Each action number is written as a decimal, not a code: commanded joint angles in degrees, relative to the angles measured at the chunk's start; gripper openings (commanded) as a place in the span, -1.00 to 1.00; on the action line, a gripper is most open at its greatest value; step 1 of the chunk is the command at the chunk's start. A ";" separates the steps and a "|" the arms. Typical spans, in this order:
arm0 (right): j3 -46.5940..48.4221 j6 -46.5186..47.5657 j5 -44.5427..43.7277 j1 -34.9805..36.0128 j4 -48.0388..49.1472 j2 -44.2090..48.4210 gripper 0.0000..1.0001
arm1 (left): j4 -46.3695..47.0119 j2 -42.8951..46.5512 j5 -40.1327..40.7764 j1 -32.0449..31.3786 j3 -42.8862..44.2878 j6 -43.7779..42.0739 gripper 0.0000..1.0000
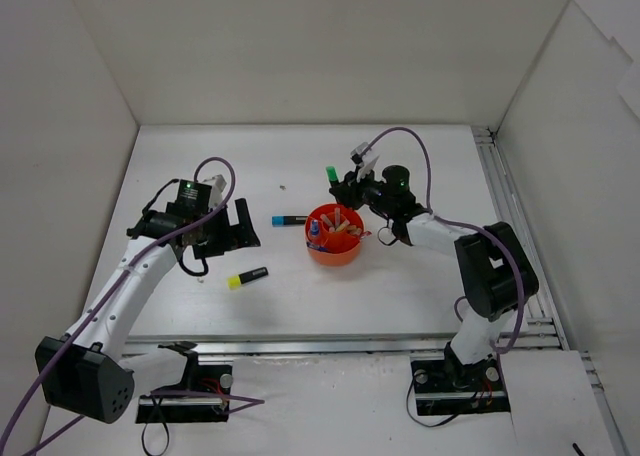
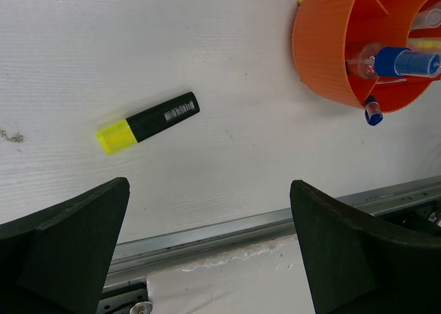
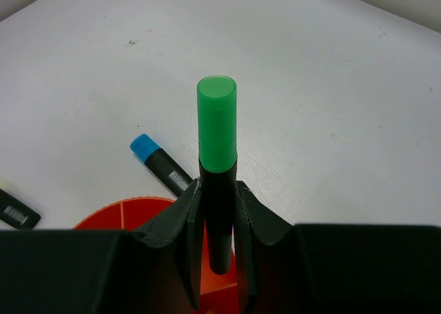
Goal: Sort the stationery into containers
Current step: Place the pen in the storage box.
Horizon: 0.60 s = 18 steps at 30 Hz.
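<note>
The round orange tub (image 1: 335, 248) stands mid-table and holds several pens and a blue-capped marker (image 2: 406, 61); its wall shows in the left wrist view (image 2: 324, 52). My right gripper (image 1: 343, 187) is shut on a green-capped black highlighter (image 3: 218, 162), held above the tub's far rim (image 3: 124, 207). A blue-capped highlighter (image 1: 288, 219) lies left of the tub, also in the right wrist view (image 3: 160, 162). A yellow-capped highlighter (image 1: 247, 277) lies nearer the front, seen in the left wrist view (image 2: 148, 121). My left gripper (image 1: 240, 231) is open and empty, above the table left of the tub.
A metal rail (image 2: 227, 231) runs along the table's front edge. White walls enclose the table on the left, back and right. A small dark speck (image 1: 282, 187) lies on the table behind the blue-capped highlighter.
</note>
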<state>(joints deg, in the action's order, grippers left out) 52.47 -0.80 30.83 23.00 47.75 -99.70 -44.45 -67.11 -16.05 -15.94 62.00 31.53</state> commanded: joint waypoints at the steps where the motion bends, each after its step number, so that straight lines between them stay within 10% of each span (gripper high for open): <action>1: 0.01 -1.83 -0.76 0.99 4.02 5.91 -1.00 | 2.35 0.40 -0.73 0.48 0.76 -0.06 0.94; 18: -1.05 -7.38 1.61 1.08 4.02 2.50 -1.00 | 2.35 1.02 -1.26 0.48 0.40 -0.33 0.94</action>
<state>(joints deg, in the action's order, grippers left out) 50.96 -7.51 31.14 24.05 47.59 -97.12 -43.83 -67.11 -16.71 -15.94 61.25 31.53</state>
